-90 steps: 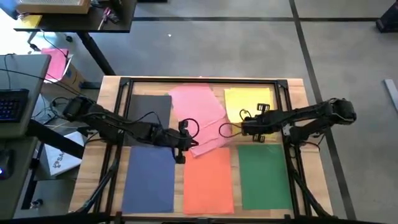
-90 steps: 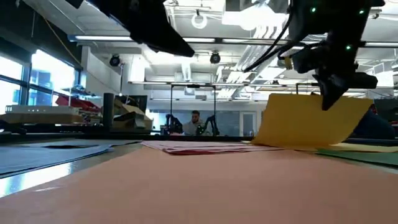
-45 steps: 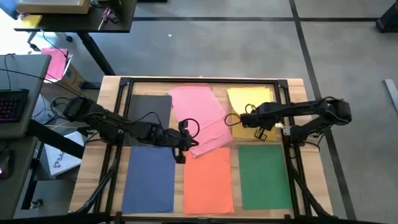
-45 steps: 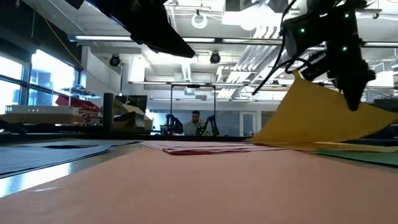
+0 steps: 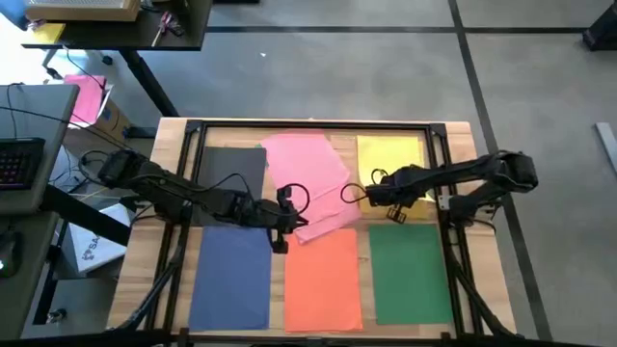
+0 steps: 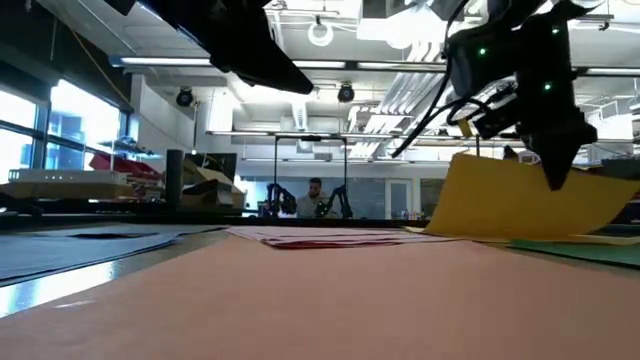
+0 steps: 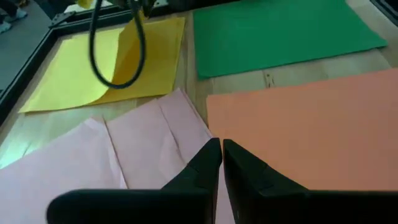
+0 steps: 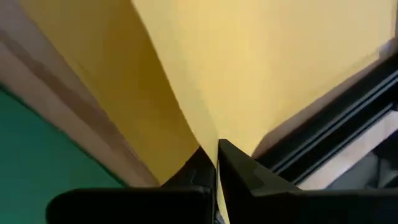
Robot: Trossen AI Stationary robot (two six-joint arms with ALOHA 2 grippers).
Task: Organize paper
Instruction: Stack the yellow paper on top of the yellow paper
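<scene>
Sheets of paper in six colours lie on the wooden table: dark grey (image 5: 231,173), pink (image 5: 307,183) and yellow (image 5: 390,159) in the far row, blue (image 5: 231,275), orange (image 5: 323,280) and green (image 5: 410,270) in the near row. The pink sheets lie askew, their near corner over the orange one. My right gripper (image 5: 369,196) is shut on the yellow sheet (image 6: 500,200), whose near part stands curled up off the table. My left gripper (image 5: 281,234) is shut above the pink sheets' near corner (image 7: 186,134); the low view shows it well above the table. My right gripper pinches the yellow sheet's near left edge (image 8: 205,134) between its two fingers, one layer. The fingers (image 6: 555,170) slant down from above. The held part is lifted and bowed, while the sheet's far part (image 7: 62,81) stays on the table.
A black frame (image 5: 308,125) runs around the table top. Off the table's left stand a desk with a keyboard (image 5: 19,159) and a box with a magenta sheet (image 5: 87,96). A person (image 6: 315,195) sits far off in the room behind.
My right gripper, shut on the yellow sheet throughout, has raised the sheet's near part steeply and then brought it down a little. The sheet's far part has stayed on the table.
</scene>
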